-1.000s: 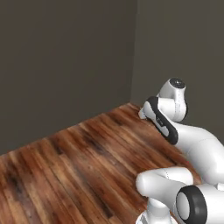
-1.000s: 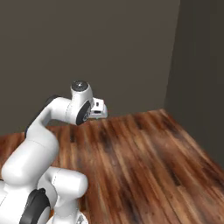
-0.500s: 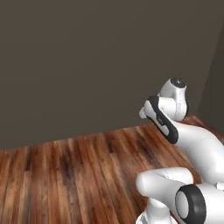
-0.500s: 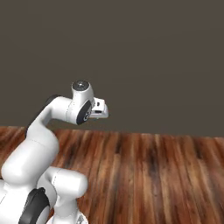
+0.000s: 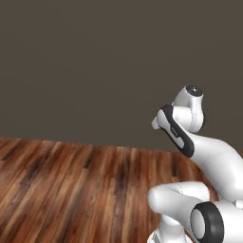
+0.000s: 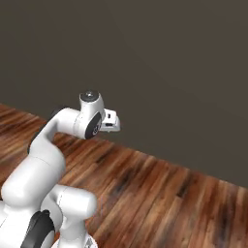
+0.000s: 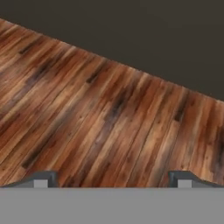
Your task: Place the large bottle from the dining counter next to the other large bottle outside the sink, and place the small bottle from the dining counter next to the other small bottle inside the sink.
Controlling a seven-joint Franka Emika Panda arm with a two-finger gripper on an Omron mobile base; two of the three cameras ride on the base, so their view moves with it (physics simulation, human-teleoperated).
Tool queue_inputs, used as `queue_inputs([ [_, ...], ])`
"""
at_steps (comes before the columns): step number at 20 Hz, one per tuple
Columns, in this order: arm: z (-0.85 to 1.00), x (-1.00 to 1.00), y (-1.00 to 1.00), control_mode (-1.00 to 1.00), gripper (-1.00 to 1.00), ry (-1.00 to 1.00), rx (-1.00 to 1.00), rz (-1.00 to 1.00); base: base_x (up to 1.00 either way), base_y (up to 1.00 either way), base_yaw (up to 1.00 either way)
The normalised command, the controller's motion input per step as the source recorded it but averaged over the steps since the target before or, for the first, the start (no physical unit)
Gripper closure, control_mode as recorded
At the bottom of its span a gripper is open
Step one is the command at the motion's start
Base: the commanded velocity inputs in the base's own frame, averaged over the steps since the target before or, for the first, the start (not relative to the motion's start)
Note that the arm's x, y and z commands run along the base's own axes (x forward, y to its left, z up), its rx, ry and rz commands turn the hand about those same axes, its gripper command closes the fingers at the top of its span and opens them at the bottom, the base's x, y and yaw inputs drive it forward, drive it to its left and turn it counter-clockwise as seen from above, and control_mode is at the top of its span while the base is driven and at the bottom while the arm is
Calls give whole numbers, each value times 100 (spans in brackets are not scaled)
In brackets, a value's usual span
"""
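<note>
You have the arm (image 5: 209,152) folded up close over its base, the elbow bent and the upper link rising to a round grey-capped joint near the right of the left base view; in the right base view the same arm (image 6: 46,155) climbs from the lower left and ends in a small white block pointing to the right, toward the wall. In front of you there is a plank floor (image 5: 71,190) of reddish-brown wood with dark streaks, and it runs up to a plain dark grey-brown wall (image 5: 95,61) that takes the whole upper part of both base views. In the right base view the line where floor (image 6: 169,203) meets wall (image 6: 169,63) slants down from left to right. The hand view looks down along the gripper (image 7: 109,180) onto the same planks (image 7: 96,113), with the dark wall (image 7: 144,30) cutting across the top at an angle. The two dark fingertips (image 7: 41,178) stand far apart at the bottom corners of that view — the jaws are spread wide, and between them you see bare floorboards, so the hand grips nothing. As for the bottles, the dining counter and the sink, I cannot tell you where any of them stand from these views — floor and wall are what lies ahead of the base.
</note>
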Motion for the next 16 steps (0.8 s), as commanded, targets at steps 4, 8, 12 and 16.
queue_inputs([
  [4,0,0,0,100,-100,0,0,0,67,0,63],
  [8,0,0,0,100,-100,0,0,0,67,0,62],
  [12,0,0,0,100,-100,0,0,0,83,-7,58],
  [16,0,0,0,100,-100,0,0,0,100,-24,46],
])
